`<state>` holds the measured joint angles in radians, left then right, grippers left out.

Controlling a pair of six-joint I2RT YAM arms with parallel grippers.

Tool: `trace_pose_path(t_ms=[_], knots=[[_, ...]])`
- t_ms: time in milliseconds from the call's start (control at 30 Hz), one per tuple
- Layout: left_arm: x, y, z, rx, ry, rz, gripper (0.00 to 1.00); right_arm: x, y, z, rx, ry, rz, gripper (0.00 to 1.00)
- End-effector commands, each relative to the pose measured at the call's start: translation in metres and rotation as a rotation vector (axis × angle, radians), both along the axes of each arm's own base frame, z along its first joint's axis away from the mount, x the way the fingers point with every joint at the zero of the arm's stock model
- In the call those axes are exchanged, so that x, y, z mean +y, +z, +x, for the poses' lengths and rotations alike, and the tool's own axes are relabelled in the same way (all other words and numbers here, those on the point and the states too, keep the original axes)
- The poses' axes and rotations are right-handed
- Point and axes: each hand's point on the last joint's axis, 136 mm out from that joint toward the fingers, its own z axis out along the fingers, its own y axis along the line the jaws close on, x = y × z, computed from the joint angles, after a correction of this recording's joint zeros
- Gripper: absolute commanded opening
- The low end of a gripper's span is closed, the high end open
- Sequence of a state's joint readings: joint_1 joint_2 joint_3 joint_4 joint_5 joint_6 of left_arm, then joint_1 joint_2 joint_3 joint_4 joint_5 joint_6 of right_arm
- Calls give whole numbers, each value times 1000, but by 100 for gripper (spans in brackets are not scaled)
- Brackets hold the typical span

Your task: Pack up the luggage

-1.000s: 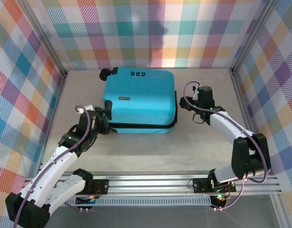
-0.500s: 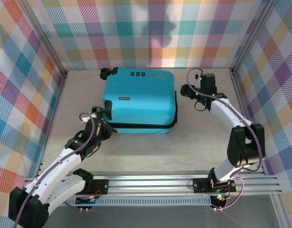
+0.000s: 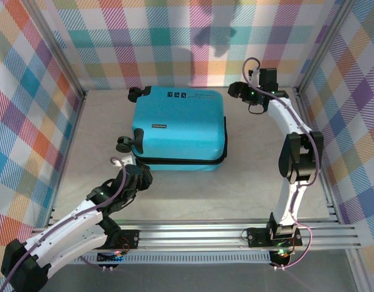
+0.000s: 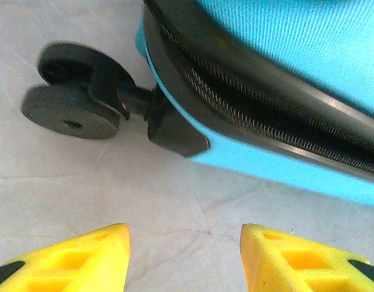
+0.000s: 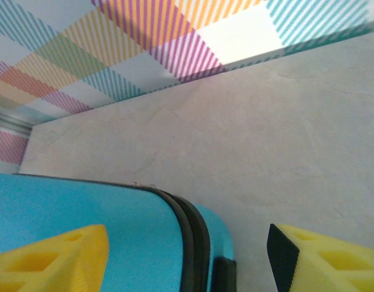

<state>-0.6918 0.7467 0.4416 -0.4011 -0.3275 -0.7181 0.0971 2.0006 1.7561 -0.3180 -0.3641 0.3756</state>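
found luggage (image 3: 178,129) shut, flat on counter (image 3: 193,194), toward 12 o'clock. left tool (image 4: 184,237) open, empty, at its 7 o'clock corner near wheel (image 4: 71,103); right tool (image 3: 236,91) open, empty, at 2 o'clock corner. probably best to follow zipper (image 4: 254,118) low, pinch only the pull.

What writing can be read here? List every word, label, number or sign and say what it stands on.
Nothing can be read outright.
Dark label with white marks, far edge of the luggage lid: too small to read.
Pale print right of it: too small to read.
Small dark label near the lid's left edge: too small to read.
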Motion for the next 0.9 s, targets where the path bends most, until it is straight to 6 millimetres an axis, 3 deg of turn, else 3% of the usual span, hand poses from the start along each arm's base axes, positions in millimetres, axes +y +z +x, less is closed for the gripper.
trace_pose_path(t_ms=[0, 200, 367, 867], knots=[[-17, 3, 8, -36, -36, -9, 51, 23, 1, 4, 52, 109, 108, 71], [-45, -10, 25, 0, -122, 49, 51, 49, 4, 25, 66, 240, 229, 71], [-57, -25, 38, 20, -107, 48, 50, 65, 8, 29, 64, 334, 260, 73], [-49, -41, 53, 39, -27, 149, 50, 85, 12, 8, 52, 524, 285, 73]])
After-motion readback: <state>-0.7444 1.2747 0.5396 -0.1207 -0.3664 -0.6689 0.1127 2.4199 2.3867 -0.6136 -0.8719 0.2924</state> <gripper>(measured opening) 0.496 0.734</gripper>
